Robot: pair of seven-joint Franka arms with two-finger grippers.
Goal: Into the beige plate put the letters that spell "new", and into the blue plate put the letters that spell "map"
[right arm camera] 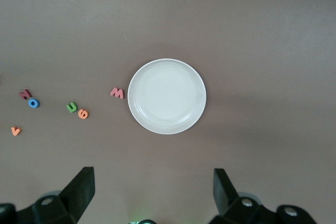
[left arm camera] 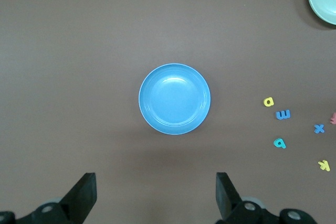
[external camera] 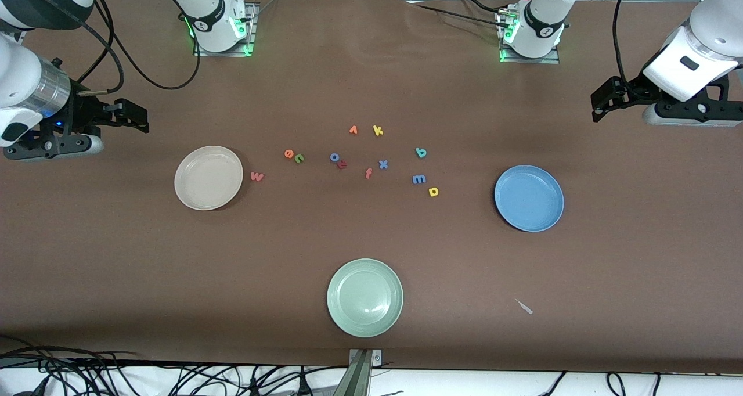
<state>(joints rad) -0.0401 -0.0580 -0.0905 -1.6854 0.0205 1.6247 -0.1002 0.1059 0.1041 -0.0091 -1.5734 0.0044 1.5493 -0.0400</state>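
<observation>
The empty beige plate (external camera: 208, 177) (right arm camera: 167, 96) lies toward the right arm's end. Beside it sit the pinkish-red "w" (external camera: 257, 176) (right arm camera: 117, 93), the orange "e" (external camera: 289, 153) (right arm camera: 83, 113) and the green "n" (external camera: 299, 158) (right arm camera: 71, 107). The empty blue plate (external camera: 529, 198) (left arm camera: 174, 98) lies toward the left arm's end, with the blue "m" (external camera: 418, 179) (left arm camera: 283, 114), yellow "a" (external camera: 433, 191) (left arm camera: 269, 101) and teal "p" (external camera: 421, 152) (left arm camera: 280, 142) beside it. My right gripper (external camera: 134, 117) (right arm camera: 153, 192) and left gripper (external camera: 603, 103) (left arm camera: 156, 195) hang open and empty, high over the table's ends.
A pale green plate (external camera: 364, 297) lies nearest the front camera. Between the two letter groups sit a blue "o" (external camera: 335, 157), a red letter (external camera: 342, 164), a pink "f" (external camera: 368, 173), a blue "x" (external camera: 383, 164), an orange "v" (external camera: 353, 130) and a yellow "k" (external camera: 378, 130). A white scrap (external camera: 524, 306) lies near the front edge.
</observation>
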